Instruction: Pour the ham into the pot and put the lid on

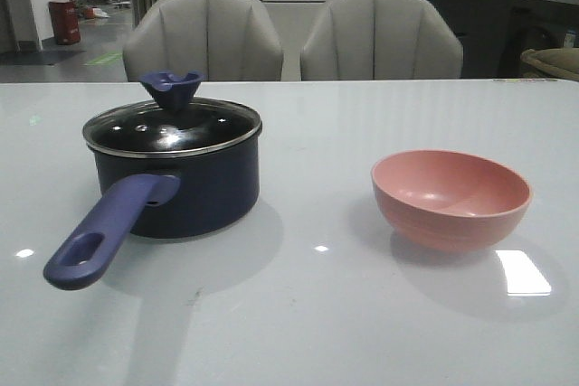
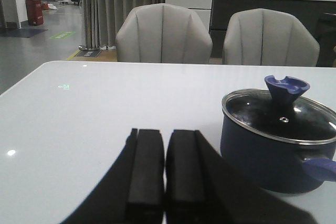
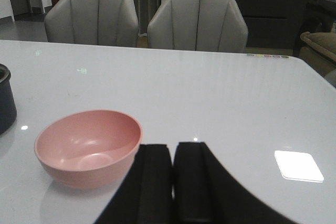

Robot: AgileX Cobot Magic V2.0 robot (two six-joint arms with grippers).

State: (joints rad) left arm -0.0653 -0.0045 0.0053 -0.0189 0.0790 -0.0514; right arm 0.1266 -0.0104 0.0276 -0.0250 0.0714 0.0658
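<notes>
Front view: pot (image 1: pixel 194 183) upright on white table (image 1: pixel 298 314), left side; handle angled toward camera; lid (image 1: pixel 172 128) seated on rim, knob up
Pink bowl (image 1: pixel 450 198): upright on right side, well apart from pot; interior bare
Ham: not visible in any view; pot contents hidden under lid reflections
Left gripper (image 2: pixel 165 177): jaws closed together, nothing held; low over table, near pot
Right gripper (image 3: pixel 173 182): jaws closed together, nothing held; just beside bowl
Background: two grey chairs (image 1: pixel 204 38) behind table
</notes>
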